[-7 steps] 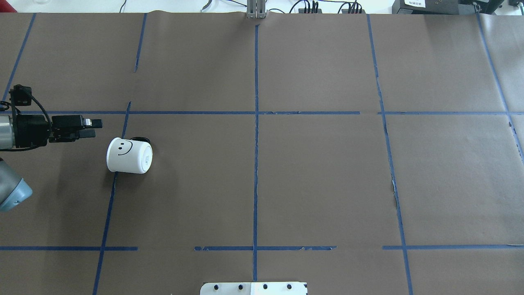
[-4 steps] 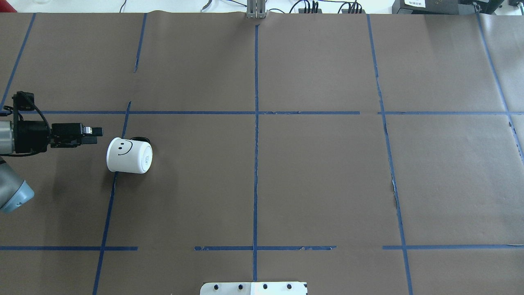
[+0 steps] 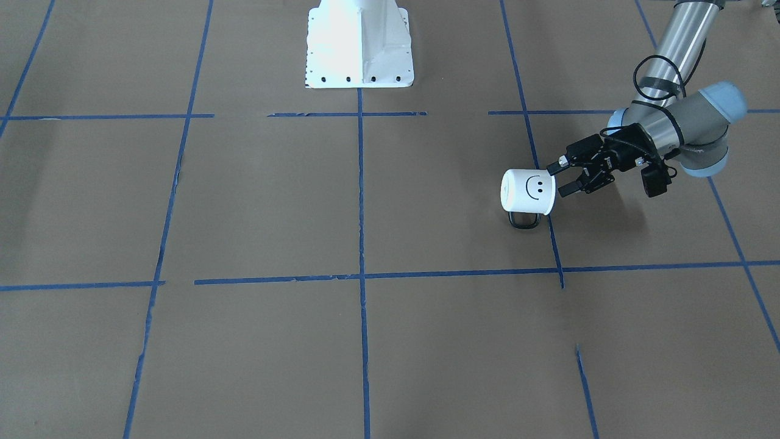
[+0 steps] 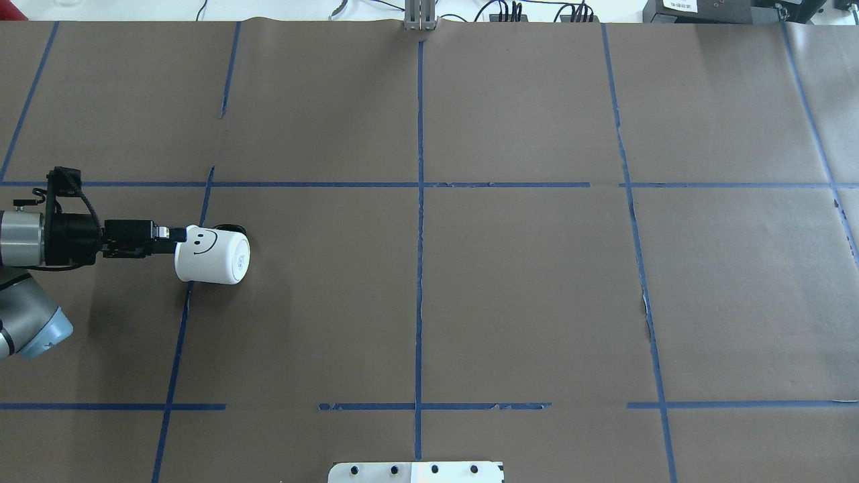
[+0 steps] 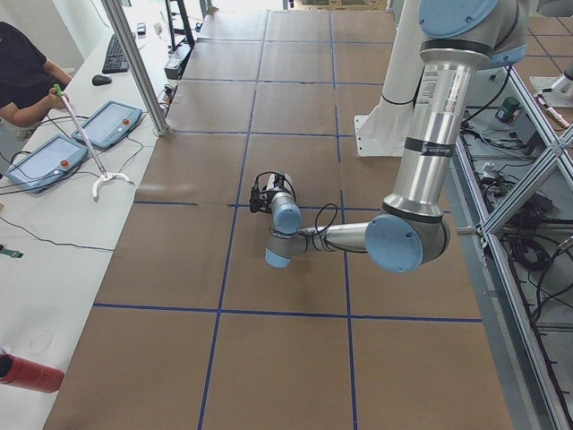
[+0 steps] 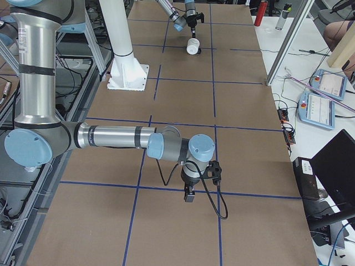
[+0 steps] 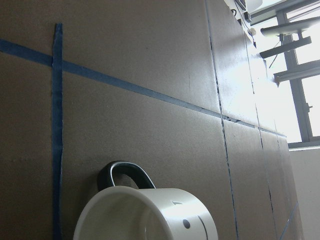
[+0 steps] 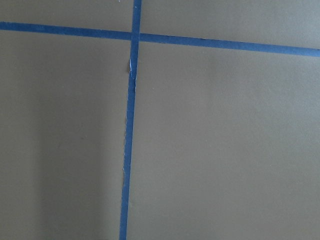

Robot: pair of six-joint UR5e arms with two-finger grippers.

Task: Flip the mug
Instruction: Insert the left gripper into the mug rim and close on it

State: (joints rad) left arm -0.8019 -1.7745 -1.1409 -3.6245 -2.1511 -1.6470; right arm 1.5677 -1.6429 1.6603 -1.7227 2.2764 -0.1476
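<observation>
Brown paper marked with blue tape lines [image 4: 420, 268] is seen covering the table [image 4: 523, 302]. The mug [image 4: 212, 255] is found lying on its side on this paper, in the robot's left half, across 1 of the tape lines. Its mouth is turned toward the left gripper [image 3: 562, 177] and its flat base away from it. The smiley face [image 3: 535, 185] is shown on the upward side, and the black handle [image 3: 523, 221] is rested on the paper on the side away from the robot's base. The left gripper is held slanting down at the mug's rim with its 2 fingers [image 3: 556, 164] parted; whether 1 of them is inside the mouth cannot be told. The pale inside is shown in the left wrist view. The right gripper [image 6: 188, 195] is seen only from the table's end, pointed down near a tape line, well apart from the mug. Whether its fingers are parted cannot be told.
</observation>
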